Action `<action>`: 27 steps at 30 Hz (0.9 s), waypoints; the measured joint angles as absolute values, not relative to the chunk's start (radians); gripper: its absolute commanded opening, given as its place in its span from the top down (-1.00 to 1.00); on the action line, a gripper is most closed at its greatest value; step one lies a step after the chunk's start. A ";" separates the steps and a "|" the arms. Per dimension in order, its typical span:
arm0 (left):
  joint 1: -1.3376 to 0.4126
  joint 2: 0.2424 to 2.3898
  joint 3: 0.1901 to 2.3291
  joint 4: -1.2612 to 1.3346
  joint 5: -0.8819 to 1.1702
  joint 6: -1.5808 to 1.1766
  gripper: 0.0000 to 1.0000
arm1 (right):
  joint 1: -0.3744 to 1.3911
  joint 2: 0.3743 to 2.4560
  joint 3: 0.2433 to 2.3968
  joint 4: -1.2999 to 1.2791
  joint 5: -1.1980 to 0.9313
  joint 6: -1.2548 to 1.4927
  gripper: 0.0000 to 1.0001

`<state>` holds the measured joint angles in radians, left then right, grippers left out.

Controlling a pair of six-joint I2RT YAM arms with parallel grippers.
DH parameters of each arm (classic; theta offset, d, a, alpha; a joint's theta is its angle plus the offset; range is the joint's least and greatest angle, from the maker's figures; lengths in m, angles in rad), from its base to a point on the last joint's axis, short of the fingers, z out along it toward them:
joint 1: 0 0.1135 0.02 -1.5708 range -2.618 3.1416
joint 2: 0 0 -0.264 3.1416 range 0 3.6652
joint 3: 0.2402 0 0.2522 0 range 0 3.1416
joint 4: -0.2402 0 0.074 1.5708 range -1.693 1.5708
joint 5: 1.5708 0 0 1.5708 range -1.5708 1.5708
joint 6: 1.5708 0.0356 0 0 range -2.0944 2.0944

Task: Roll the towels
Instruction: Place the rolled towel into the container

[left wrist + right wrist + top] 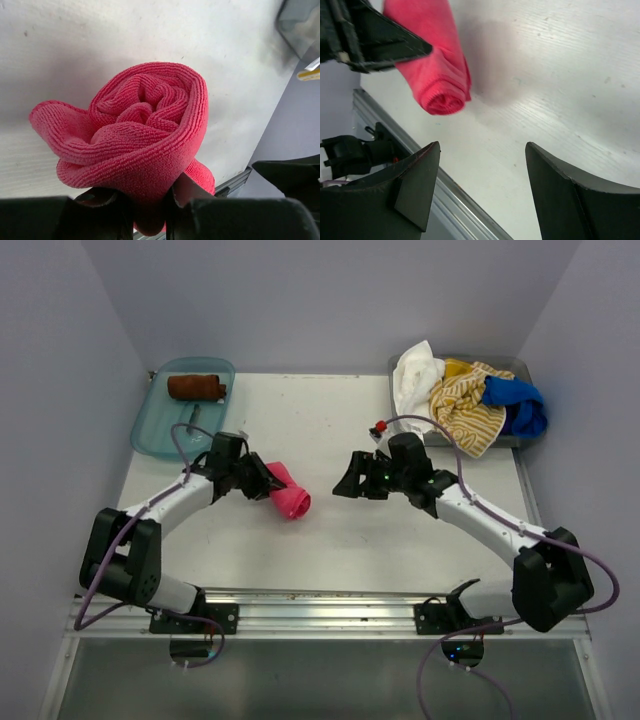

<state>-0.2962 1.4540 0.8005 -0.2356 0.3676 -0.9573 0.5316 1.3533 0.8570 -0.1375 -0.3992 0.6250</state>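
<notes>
The soft, vivid pink towel (145, 130), rolled, could unfurl; the left pincer (150, 212) nips its end; the right pincer (481, 165) gapes empty.

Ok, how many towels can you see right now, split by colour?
rust-brown towel: 1
pink towel: 1
white towel: 1
yellow-and-white striped towel: 1
plain yellow towel: 1
blue towel: 1
Total: 6 visible; the pile may hide more.

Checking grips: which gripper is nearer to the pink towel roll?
Left. The left gripper is clamped on the pink towel roll; the right gripper stands open, apart from it on its right.
</notes>
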 measured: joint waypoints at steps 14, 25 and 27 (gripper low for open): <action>-0.017 1.476 1.216 -0.462 0.344 -0.857 0.98 | 0.532 1.280 0.825 -0.348 -0.241 0.571 -0.45; 0.235 1.755 1.594 -0.473 0.325 -0.815 0.95 | 0.532 1.224 0.825 -0.411 -0.202 0.564 -0.45; 0.256 1.845 1.659 -0.469 0.327 -0.810 0.94 | 0.532 1.224 0.826 -0.421 -0.197 0.567 -0.45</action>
